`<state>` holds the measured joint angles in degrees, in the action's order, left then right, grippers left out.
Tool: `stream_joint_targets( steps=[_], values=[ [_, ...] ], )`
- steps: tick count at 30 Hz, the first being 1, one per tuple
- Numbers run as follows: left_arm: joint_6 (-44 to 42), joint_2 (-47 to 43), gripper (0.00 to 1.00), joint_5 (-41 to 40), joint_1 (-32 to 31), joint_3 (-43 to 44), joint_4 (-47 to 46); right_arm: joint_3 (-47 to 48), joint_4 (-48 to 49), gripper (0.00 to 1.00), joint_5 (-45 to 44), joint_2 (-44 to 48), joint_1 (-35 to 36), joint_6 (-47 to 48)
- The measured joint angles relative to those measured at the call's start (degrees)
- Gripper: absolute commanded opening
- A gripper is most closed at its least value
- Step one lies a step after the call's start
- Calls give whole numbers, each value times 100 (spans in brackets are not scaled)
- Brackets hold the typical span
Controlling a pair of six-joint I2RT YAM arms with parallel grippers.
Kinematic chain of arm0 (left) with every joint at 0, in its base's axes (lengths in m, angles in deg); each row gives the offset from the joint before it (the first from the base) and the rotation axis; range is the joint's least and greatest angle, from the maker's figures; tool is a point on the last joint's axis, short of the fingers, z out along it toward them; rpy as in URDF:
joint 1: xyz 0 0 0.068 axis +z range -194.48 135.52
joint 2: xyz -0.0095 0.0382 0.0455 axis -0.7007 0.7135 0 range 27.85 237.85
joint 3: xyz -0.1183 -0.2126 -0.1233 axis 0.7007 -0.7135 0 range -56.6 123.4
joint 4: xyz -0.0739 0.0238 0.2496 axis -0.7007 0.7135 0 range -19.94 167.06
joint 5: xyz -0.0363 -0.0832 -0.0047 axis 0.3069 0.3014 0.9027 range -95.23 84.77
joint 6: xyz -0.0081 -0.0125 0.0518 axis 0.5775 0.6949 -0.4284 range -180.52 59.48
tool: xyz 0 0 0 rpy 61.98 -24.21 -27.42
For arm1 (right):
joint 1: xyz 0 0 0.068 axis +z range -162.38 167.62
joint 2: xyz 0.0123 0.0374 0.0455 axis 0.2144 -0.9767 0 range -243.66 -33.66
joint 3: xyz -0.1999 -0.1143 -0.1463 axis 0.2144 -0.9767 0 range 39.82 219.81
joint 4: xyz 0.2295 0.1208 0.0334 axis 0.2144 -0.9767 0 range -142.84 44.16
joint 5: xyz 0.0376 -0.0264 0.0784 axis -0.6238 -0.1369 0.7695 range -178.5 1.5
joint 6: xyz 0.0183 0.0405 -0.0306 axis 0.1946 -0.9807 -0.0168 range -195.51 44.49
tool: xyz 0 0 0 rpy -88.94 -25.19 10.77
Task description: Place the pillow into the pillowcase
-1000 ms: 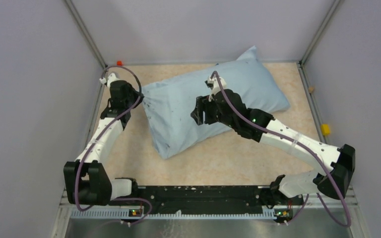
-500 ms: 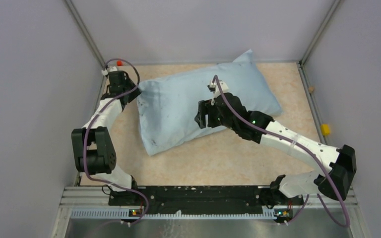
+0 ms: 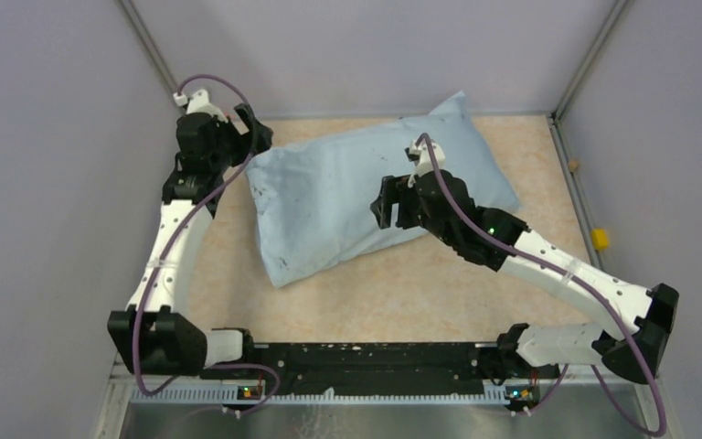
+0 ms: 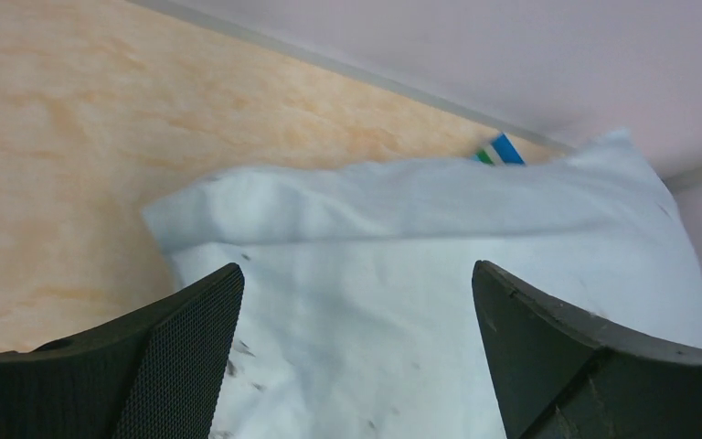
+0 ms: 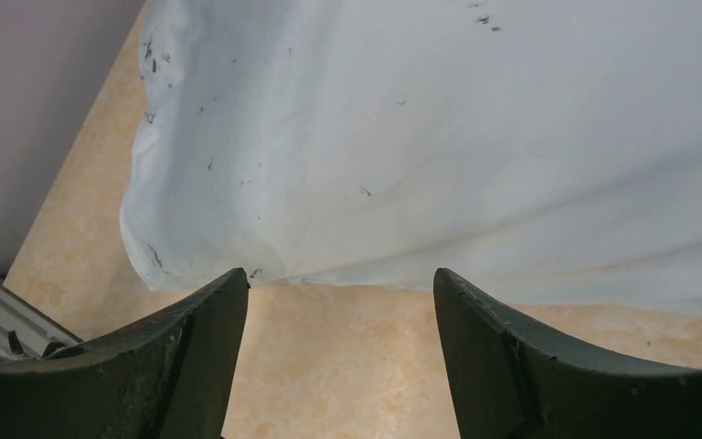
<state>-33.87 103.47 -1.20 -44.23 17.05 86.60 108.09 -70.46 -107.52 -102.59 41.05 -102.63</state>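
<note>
The light-blue pillowcase [image 3: 347,197] lies plump and slanted across the table's far half. The pillow is hidden; no off-white fabric shows. My left gripper [image 3: 254,137] hovers open by the pillowcase's far-left corner. In the left wrist view the pillowcase [image 4: 420,274] fills the gap between the left gripper's [image 4: 355,274] jaws, apart from both. My right gripper [image 3: 386,203] stands open at the middle of the near long edge. In the right wrist view the right gripper [image 5: 338,274] frames bare table just short of the pillowcase [image 5: 475,137] edge.
Grey walls close in the beige table [image 3: 439,293] on three sides. A yellow block [image 3: 600,239] and a small orange piece [image 3: 573,165] sit along the right rail. A green-and-blue object [image 4: 496,151] peeks out behind the pillowcase.
My left gripper opened, let go of the pillowcase's left corner and rose toward the back-left corner. The pillowcase ended up slid left. My right gripper opened wider and drew back slightly right.
</note>
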Motion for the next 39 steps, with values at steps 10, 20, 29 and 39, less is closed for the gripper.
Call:
stream_joint_targets(
  steps=[10,20,29,39],
  values=[
    [-68,-968,99,369,-2063,-822,553,-184,603,75,-275,282,0,-4],
    [-186,-1355,99,411,-2734,-1974,627,-411,922,75,-284,142,0,-111],
    [-321,-1755,99,214,-2734,-2297,654,-411,994,75,-232,-22,0,-164],
    [-374,-1814,99,96,-2734,-2505,651,-411,1003,75,-184,-61,0,-212]
  ],
)
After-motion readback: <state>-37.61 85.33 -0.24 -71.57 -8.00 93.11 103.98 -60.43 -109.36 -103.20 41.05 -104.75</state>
